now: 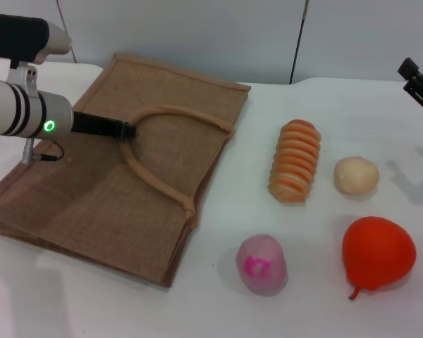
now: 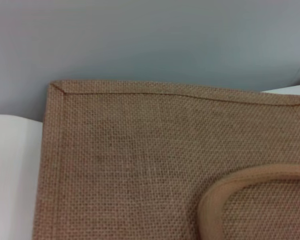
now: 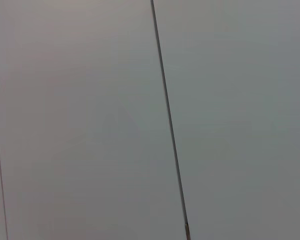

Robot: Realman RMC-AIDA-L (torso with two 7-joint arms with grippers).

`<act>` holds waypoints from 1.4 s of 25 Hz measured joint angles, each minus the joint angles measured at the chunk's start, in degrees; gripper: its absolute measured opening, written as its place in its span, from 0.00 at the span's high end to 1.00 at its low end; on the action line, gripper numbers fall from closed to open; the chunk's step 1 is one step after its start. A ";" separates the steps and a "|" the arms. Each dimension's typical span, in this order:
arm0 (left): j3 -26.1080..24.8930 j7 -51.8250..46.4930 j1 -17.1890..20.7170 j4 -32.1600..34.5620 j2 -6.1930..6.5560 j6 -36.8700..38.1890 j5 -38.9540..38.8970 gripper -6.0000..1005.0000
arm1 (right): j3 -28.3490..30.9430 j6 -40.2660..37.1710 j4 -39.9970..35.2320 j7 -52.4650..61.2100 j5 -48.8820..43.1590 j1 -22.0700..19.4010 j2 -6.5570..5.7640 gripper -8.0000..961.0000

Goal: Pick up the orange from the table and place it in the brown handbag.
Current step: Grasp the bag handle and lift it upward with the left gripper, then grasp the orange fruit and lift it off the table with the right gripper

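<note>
The orange [image 1: 378,253], glossy red-orange with a thin stem tip, lies on the white table at the front right. The brown handbag [image 1: 92,204] lies flat at the left, its loop handle [image 1: 176,113] on top. My left gripper [image 1: 127,130] reaches low over the bag, its black tip at the near end of the handle loop. The left wrist view shows the bag's weave [image 2: 140,160] and part of the handle [image 2: 215,200] close up. My right gripper [image 1: 416,83] hangs open and empty at the far right, well behind the orange.
A ribbed orange-and-cream striped oblong [image 1: 296,160], a pale beige ball [image 1: 356,176] and a pink ball [image 1: 261,264] lie between the bag and the orange. The right wrist view shows only a grey wall.
</note>
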 joint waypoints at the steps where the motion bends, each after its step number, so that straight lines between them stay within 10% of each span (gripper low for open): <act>1: 0.00 0.12 0.04 0.00 -0.02 0.10 -0.07 0.80 | -0.01 0.00 0.00 0.00 0.00 0.00 0.00 0.23; 16: -0.36 6.22 3.48 0.51 -0.59 0.93 -15.60 0.87 | -1.80 -6.77 -2.44 2.71 -0.84 -1.27 -0.26 0.23; 35: -0.79 28.93 14.09 0.71 0.90 -23.78 -53.24 0.87 | -33.76 -25.26 -20.62 15.70 -6.08 -0.40 -0.43 0.23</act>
